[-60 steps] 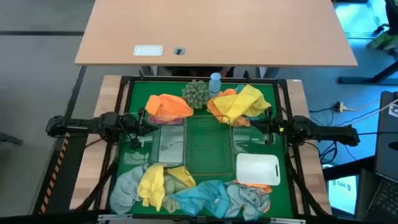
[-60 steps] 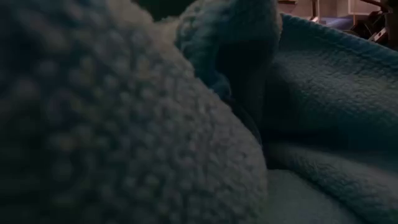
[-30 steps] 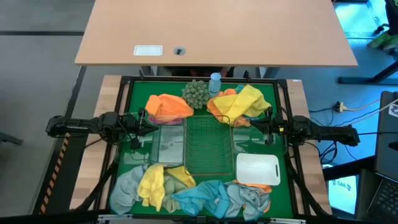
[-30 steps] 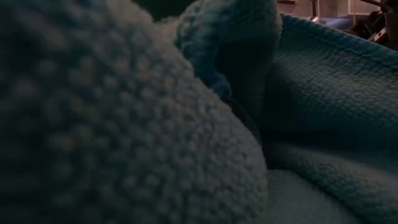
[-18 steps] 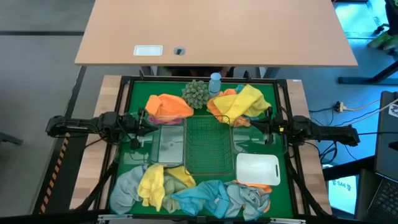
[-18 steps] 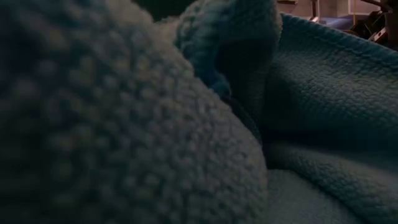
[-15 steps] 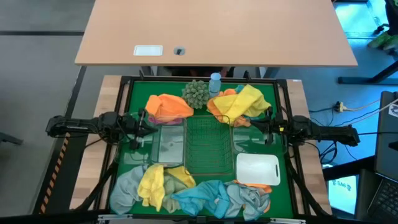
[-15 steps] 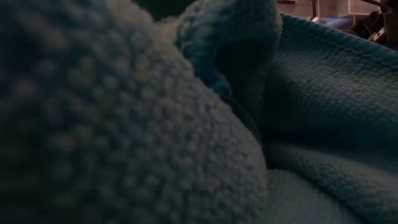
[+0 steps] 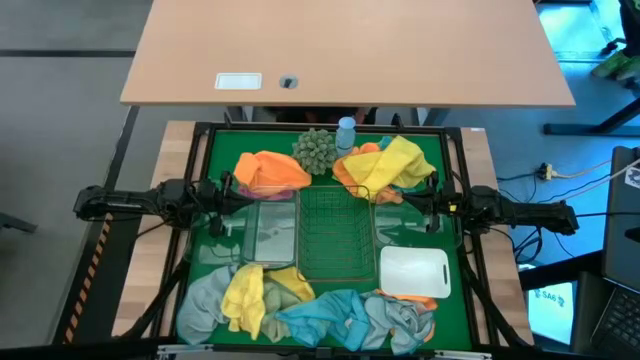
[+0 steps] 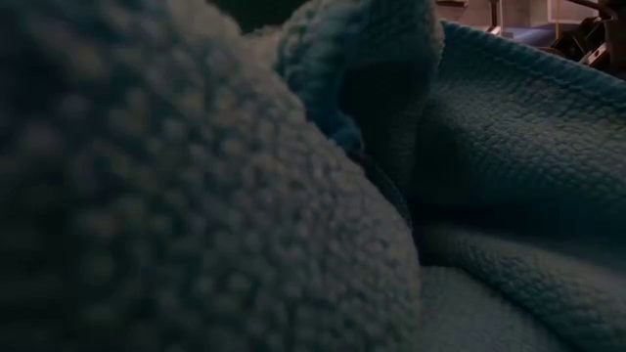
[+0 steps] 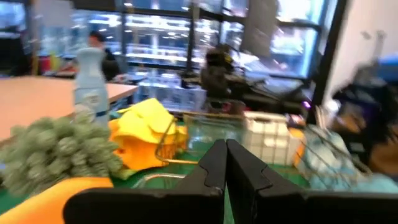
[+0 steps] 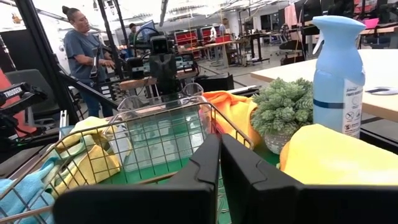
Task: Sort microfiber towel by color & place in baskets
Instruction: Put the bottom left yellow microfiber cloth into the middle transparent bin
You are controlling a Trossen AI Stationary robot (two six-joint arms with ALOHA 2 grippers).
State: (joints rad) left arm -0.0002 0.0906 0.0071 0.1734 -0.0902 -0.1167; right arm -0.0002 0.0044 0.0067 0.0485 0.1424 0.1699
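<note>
High view | left gripper (image 9: 237, 197) closed, level | right gripper (image 9: 411, 200) same

A robotics lab or open workshop hall is shown. In the right wrist view, long rows of benches (image 12: 245, 42) loaded with equipment are seen under ceiling lights, and a person (image 12: 86, 50) is standing beside a dark metal frame (image 12: 46, 56). In the left wrist view, large glass walls (image 11: 155, 37) and more cluttered work stations are visible. From above, a green surface (image 9: 222, 150) inside a black frame, cables (image 9: 560, 170) on the grey floor and a monitor (image 9: 552, 300) are seen
</note>
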